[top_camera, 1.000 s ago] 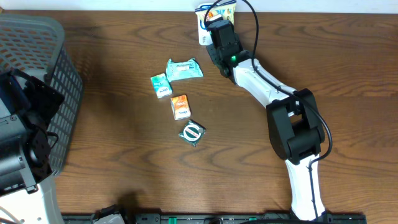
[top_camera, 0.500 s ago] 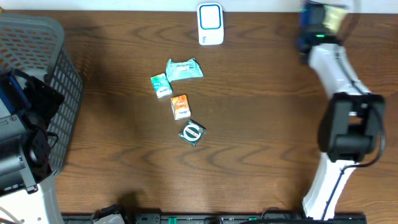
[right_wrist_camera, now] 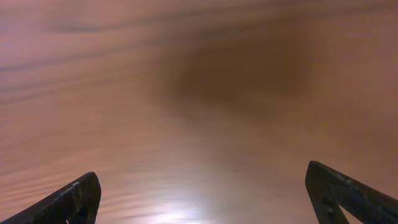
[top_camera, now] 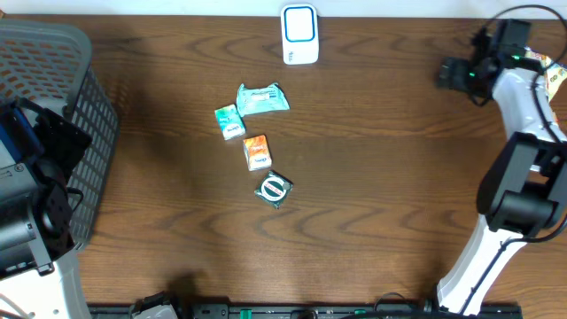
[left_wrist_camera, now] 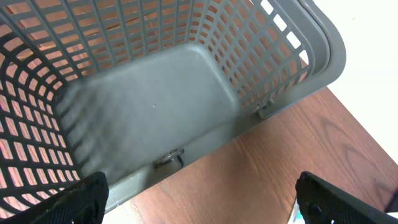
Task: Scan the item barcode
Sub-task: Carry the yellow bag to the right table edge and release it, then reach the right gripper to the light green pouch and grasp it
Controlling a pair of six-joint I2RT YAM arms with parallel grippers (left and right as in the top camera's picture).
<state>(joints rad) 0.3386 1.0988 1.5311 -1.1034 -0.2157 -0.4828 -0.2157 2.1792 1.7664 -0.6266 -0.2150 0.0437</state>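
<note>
1. In the right wrist view, the dark fingertips (right_wrist_camera: 74,199) of the right gripper (right_wrist_camera: 208,199) sat in the two lower corners of the frame. The jaws stood wide apart with nothing between them.
2. Beyond them that view gave only the blurred brown table (right_wrist_camera: 199,93). It showed no goods, though the overhead view did.
3. In the left wrist view, the fingertips (left_wrist_camera: 81,199) of the left gripper (left_wrist_camera: 202,202) were likewise spread to the lower corners and empty. Past them lay the floor and slotted walls of the grey basket (left_wrist_camera: 329,43), with a strip of wood at lower right.
4. In the overhead view, the left arm (top_camera: 27,221) was bunched at the lower left edge, against the basket's side.
5. Left of centre lay a loose cluster: a dark green sachet (top_camera: 274,189), an orange box (top_camera: 257,152), a green-and-white box (top_camera: 229,121) and a teal pouch (top_camera: 262,98).
6. The right arm (top_camera: 518,97) rose from the lower right, ran up the right edge and bent left at the upper right. Its gripper pointed left over bare wood.
7. A pale packet (top_camera: 556,81) with warm-coloured print lay at the right edge, partly hidden behind that arm and clear of the jaws.
8. The white scanner (top_camera: 299,34) stood at the top centre, well apart from the gripper and the packet.
</note>
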